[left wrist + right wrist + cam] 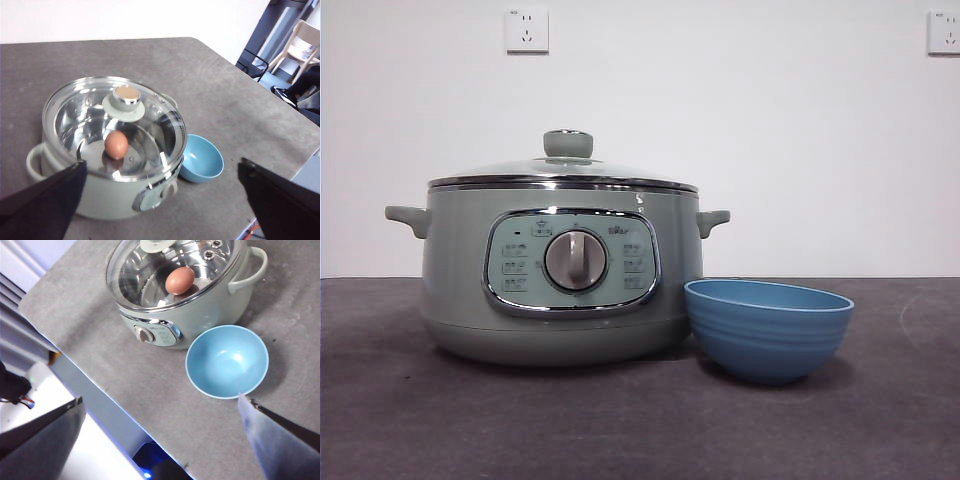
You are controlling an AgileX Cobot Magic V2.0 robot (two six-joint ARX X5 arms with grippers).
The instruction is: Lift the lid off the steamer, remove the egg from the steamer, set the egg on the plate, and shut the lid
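The sage-green steamer [560, 270] stands on the grey table with its glass lid [565, 170] closed on top. Through the lid a brown egg [116, 144] rests on the steel rack inside, also seen as the egg [179, 280] in the right wrist view. The blue plate [767, 327], a small deep bowl, sits empty just right of the steamer [107, 150]. My left gripper [165, 200] hovers open high above the pot, apart from it. My right gripper [160, 440] is open too, high over the table's front edge near the plate [227, 361].
The table's front edge [95, 390] runs below the right gripper. A chair [300, 47] stands off the table's right end. Two wall sockets [526, 30] sit on the white wall behind.
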